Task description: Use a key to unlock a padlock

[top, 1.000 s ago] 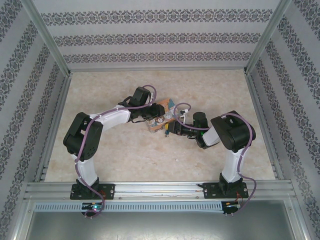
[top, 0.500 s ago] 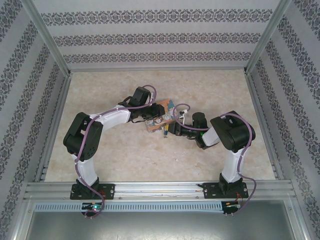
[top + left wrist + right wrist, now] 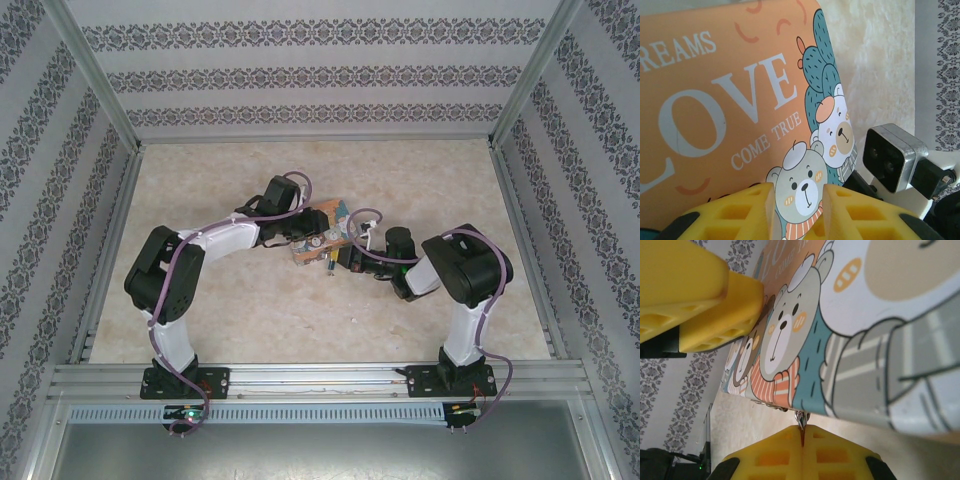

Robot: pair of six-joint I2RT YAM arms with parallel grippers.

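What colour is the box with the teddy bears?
Orange; the box shows best in the left wrist view.

The orange tin box reads "REAMS", "LOVE" and "COME TRUE" in white letters

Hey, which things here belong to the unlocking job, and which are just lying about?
Job: orange LOVE tin; left pincer; right pincer, shut; tiny metal piece at its tips, key or padlock unclear.
Just there: table; patterned walls.
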